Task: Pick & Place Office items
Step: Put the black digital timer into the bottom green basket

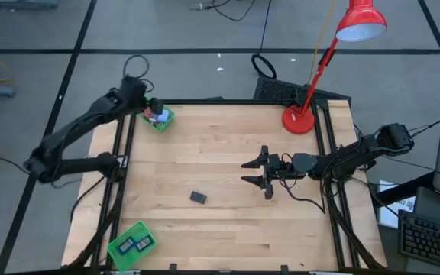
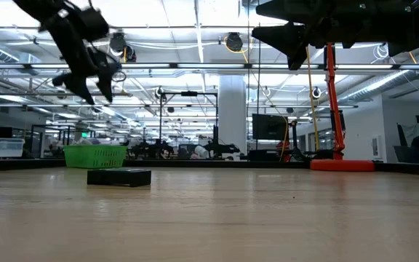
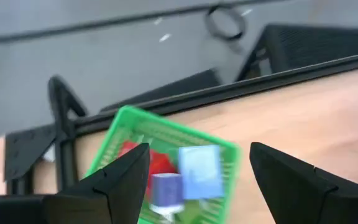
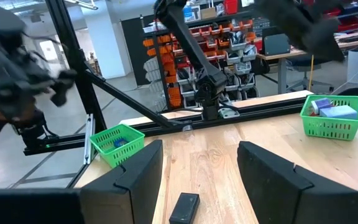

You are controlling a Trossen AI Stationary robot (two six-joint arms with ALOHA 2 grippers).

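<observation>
A green tray (image 1: 159,118) sits at the table's far left corner. It holds a red block (image 3: 157,165), a light-blue block (image 3: 199,171) and a smaller blue block (image 3: 165,190). My left gripper (image 3: 199,152) hangs open above this tray, slanting down, with nothing between its fingers. A black rectangle (image 1: 198,197) lies flat on the bare wood near the table's middle. My right gripper (image 1: 246,172) stands open and level above the table, to the right of that rectangle, pointing toward the table's left edge. It holds nothing.
A second green tray (image 1: 131,244) with dark pieces in it sits at the near left corner. A red desk lamp's base (image 1: 300,118) stands at the far right, its shade (image 1: 361,23) beyond the table. Black frame rails run along the table's edges.
</observation>
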